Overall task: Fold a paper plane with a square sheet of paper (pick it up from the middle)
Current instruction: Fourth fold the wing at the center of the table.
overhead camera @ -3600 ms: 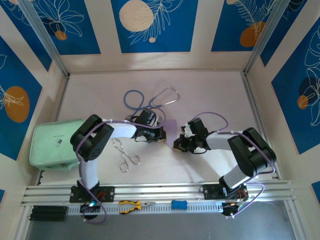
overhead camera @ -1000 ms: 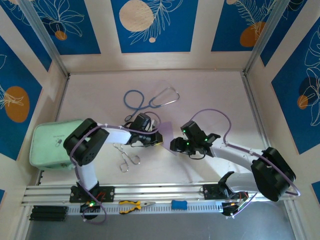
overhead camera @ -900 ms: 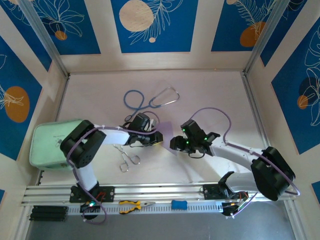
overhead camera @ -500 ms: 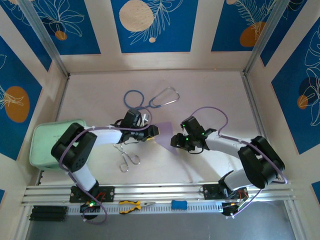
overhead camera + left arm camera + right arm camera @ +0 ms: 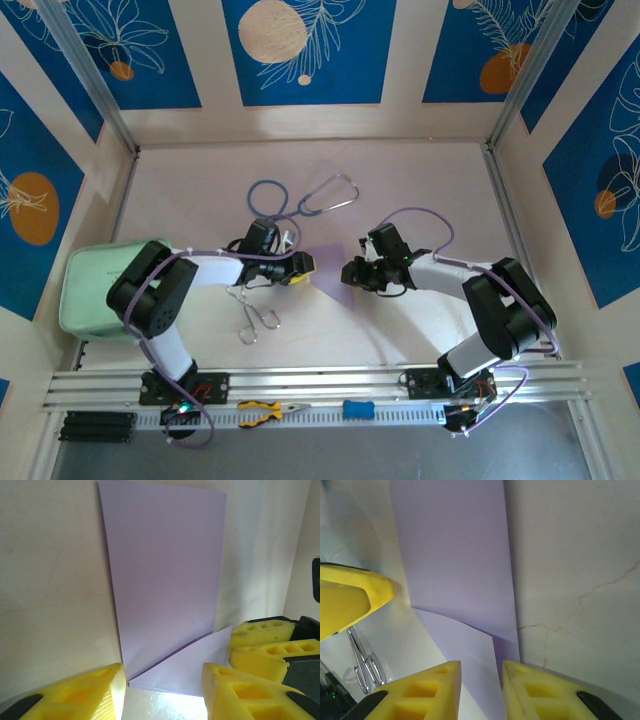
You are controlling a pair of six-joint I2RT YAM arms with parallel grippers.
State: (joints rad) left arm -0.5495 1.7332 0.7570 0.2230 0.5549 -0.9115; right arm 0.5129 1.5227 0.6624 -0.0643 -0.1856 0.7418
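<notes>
The square sheet of paper lies on the table, pale lilac and folded to a narrow rectangle with one corner turned over as a triangle flap. My left gripper is at the paper's left end, open, its yellow fingers either side of the flap. Facing it from the right, my right gripper holds its jaws a narrow gap apart, and the slightly lifted flap runs into that gap. The left gripper's fingers are in the right wrist view too.
A stethoscope lies behind the paper and metal forceps in front of the left arm. A mint-green pouch sits at the left wall. Pliers and a blue tool rest on the front rail.
The left gripper has opened and drawn back to the left. The right jaws have widened and that arm's elbow has swung inward. The paper's flap now stands slightly lifted.
</notes>
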